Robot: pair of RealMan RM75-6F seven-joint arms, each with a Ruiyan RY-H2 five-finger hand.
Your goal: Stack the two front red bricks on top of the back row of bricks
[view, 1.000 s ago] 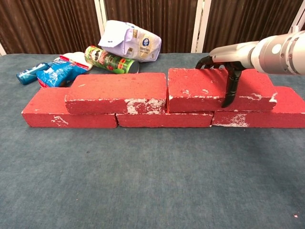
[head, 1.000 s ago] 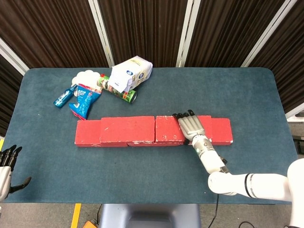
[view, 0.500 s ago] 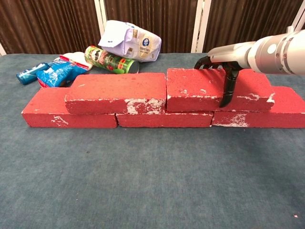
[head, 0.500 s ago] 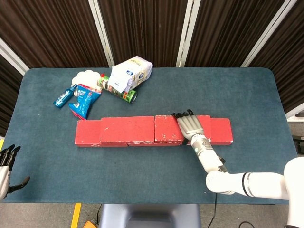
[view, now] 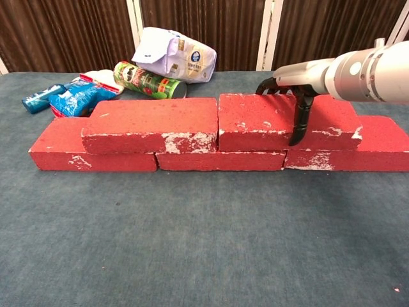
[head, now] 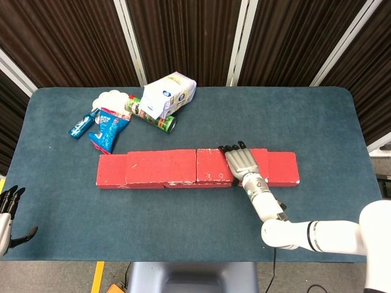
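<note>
Three red bricks form the bottom row, and two more lie on top of it. The upper left brick butts against the upper right brick. My right hand grips the upper right brick around its middle, with fingers hooked over the back edge and the thumb down the front face. My left hand hangs off the table's front left corner, fingers apart and holding nothing. The chest view does not show it.
At the back left lie a white flour bag, a green crisp can, a blue snack packet, a blue tube and a white item. Blue cloth covers the table.
My right hand has slid the upper right brick a little to the left, and it has pushed the upper left brick along with it. My left hand has hardly moved.
</note>
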